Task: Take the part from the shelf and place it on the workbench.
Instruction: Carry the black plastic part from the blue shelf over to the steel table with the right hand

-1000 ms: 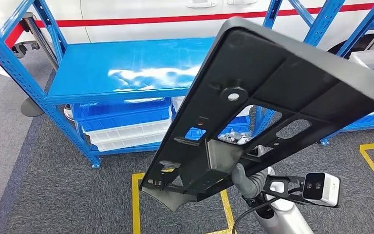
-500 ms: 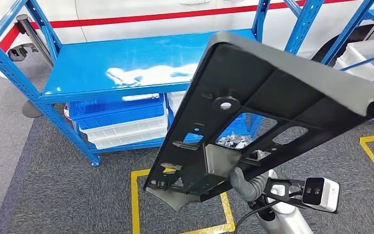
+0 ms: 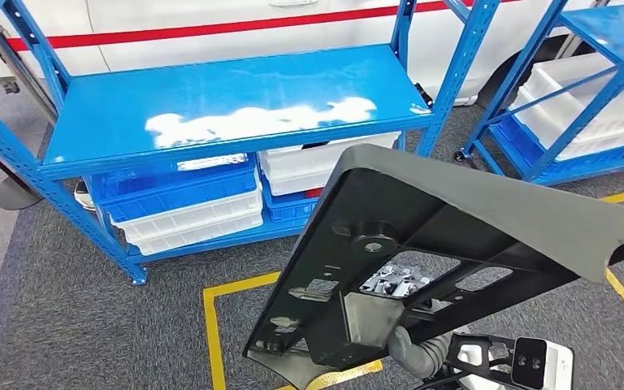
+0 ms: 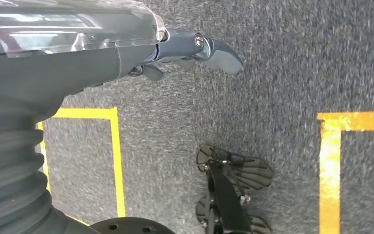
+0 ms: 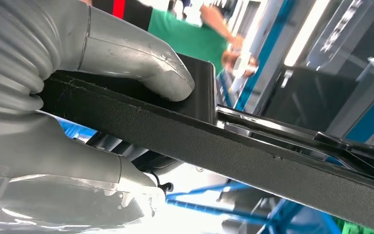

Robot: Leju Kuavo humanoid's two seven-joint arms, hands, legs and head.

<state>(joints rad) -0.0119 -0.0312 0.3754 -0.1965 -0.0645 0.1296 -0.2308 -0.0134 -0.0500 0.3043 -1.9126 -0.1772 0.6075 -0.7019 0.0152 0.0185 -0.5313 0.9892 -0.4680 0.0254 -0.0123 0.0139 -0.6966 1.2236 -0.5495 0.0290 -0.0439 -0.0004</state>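
The part (image 3: 455,244) is a long black plastic panel with cut-outs and a moulded box, held up tilted in front of me. My right hand (image 3: 410,349) grips its near lower end from beneath; in the right wrist view the grey thumb (image 5: 141,68) presses on the panel's edge (image 5: 253,151). The blue shelf (image 3: 227,106) it came from stands behind, its upper board bare. My left hand (image 4: 195,48) hangs over the grey carpet, fingers apart and holding nothing.
Blue and white bins (image 3: 187,203) sit on the shelf's lower level. A second blue rack with white bins (image 3: 585,106) stands at the right. Yellow floor tape (image 3: 211,325) marks squares on the carpet. A person in green (image 5: 195,34) is visible far off.
The whole picture has shifted: the camera has turned, so the shelf sits more to the left. The panel stays in my right hand, now lower in view.
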